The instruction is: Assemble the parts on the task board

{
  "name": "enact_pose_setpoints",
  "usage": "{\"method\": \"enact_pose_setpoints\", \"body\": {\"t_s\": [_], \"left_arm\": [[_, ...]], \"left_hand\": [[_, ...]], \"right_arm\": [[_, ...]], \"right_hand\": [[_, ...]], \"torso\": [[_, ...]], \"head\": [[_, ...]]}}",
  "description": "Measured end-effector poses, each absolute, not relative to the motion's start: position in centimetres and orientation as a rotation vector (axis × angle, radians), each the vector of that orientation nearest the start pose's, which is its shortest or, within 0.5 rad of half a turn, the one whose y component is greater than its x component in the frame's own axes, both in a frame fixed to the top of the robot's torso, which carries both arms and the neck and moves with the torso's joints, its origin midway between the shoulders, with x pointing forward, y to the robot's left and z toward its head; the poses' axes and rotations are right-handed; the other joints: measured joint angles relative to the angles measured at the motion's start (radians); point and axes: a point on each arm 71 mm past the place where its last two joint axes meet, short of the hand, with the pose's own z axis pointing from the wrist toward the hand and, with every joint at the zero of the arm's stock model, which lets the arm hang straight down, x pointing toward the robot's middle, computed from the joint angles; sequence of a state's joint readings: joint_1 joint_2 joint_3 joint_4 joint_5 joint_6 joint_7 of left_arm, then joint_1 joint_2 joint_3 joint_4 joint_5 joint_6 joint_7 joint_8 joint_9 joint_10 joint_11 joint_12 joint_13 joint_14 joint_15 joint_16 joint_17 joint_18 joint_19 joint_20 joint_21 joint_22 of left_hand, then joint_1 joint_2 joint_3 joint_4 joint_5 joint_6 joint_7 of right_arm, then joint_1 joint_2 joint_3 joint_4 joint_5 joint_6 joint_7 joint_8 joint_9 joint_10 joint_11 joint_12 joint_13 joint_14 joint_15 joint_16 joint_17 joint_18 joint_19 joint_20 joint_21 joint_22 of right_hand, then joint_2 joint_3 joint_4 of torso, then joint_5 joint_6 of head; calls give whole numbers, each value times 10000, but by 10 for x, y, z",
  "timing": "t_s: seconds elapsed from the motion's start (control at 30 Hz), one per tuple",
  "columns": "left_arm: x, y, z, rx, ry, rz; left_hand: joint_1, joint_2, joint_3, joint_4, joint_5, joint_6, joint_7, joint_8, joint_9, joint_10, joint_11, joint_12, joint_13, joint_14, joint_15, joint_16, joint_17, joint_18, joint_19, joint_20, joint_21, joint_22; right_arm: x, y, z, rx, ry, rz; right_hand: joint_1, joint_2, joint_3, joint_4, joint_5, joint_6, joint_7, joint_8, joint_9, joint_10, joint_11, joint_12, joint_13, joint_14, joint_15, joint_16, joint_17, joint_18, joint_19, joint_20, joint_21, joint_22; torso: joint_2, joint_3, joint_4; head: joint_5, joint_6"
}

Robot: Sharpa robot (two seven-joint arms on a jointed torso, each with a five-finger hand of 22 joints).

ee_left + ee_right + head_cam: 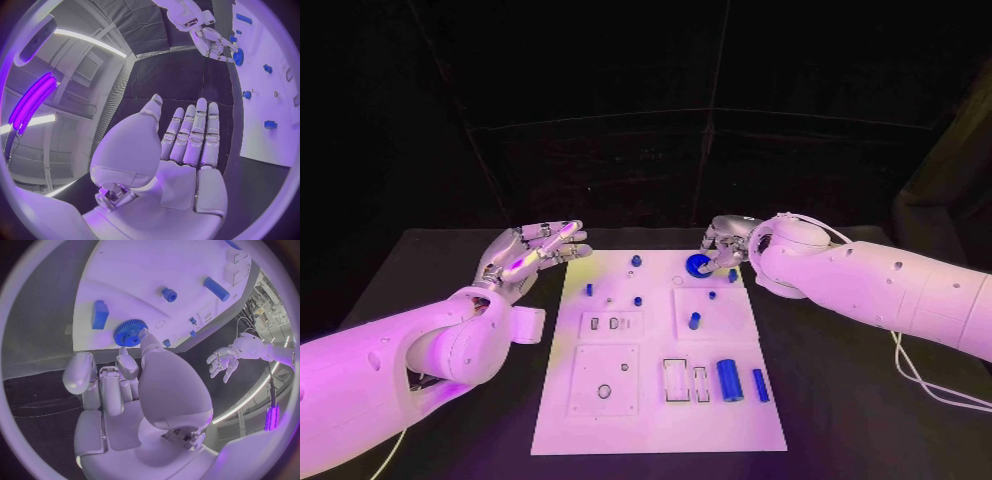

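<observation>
1. Head view: the right hand (724, 245) pinches a round blue toothed gear (698, 264) over the far right of the white task board (661, 420); a loose pinch could drop it.
2. Left wrist view: the left hand (187, 145) lies flat and holds nothing.
3. Right wrist view: the gear sits at the fingertips (147, 340), so tilting could jam it.

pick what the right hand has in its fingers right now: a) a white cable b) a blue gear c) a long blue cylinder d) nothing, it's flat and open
b: the right hand pinches the toothed blue gear at its fingertips, over the far end of the task board.
</observation>
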State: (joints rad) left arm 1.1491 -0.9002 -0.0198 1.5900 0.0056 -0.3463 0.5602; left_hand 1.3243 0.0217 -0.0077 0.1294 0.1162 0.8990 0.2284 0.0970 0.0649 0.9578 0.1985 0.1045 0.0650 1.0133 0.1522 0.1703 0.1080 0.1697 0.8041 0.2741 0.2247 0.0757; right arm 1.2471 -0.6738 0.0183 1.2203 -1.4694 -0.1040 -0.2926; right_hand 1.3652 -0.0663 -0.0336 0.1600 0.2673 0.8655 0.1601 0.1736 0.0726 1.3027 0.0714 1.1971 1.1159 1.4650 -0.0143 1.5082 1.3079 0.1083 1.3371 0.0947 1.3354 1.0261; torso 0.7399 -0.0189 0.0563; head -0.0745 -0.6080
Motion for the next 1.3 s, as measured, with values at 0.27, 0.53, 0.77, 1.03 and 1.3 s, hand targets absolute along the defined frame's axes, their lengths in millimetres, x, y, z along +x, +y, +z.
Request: {"method": "enact_pose_setpoints", "body": {"t_s": [0.27,0.53,0.77,1.03,1.3], "left_arm": [[472,223,-179,-10757,12593,-16019],[472,224,-179,-10761,12590,-16003],[472,225,-179,-10763,12587,-15991],[472,225,-179,-10766,12587,-15981],[472,225,-179,-10770,12587,-15971]], "left_hand": [[0,0,0,0,0,0,0,0,0,0,0,0,0,37,37,0,0,0,0,0,0,-8],[38,38,40,-40,0,0,0,0,0,0,0,-40,0,37,37,0,0,1,0,0,-38,-7],[38,38,40,-39,0,0,0,-39,1,0,0,-40,0,36,37,-39,0,0,0,0,-38,-6],[38,38,36,-90,0,0,0,-39,1,-37,37,-40,0,36,37,-39,1,1,0,0,-38,-17],[38,38,42,-96,0,0,0,-39,1,-37,37,-40,0,36,36,-39,1,0,0,0,-38,-17]], "right_arm": [[557,-211,-175,-412,18222,3320],[559,-210,-175,-495,18270,3311],[559,-210,-174,-599,18261,3269],[558,-205,-174,-854,18123,3235],[557,-200,-174,-1103,18011,3220]], "right_hand": [[114,114,0,0,0,61,-61,84,20,34,-35,100,130,0,0,0,-1,0,0,0,39,23],[420,342,172,-174,-190,276,-101,243,14,107,-108,194,263,0,0,41,-2,2,35,-36,97,127],[523,370,234,-238,-445,396,-120,300,7,107,-108,194,270,0,0,41,-2,1,35,-36,122,158],[528,364,286,-289,-460,398,-118,319,7,106,-108,194,201,0,-1,78,-3,1,35,-36,151,215],[559,323,299,-301,-637,168,-59,173,-57,46,-53,-2,38,0,-1,78,-4,1,34,-35,151,230]], "torso": [[0,1,-1],[0,0,-1],[0,0,-2],[0,0,5],[0,1,15]], "head": [[-19,-62],[-63,-85],[-102,-97],[-111,-92],[-97,-92]]}}
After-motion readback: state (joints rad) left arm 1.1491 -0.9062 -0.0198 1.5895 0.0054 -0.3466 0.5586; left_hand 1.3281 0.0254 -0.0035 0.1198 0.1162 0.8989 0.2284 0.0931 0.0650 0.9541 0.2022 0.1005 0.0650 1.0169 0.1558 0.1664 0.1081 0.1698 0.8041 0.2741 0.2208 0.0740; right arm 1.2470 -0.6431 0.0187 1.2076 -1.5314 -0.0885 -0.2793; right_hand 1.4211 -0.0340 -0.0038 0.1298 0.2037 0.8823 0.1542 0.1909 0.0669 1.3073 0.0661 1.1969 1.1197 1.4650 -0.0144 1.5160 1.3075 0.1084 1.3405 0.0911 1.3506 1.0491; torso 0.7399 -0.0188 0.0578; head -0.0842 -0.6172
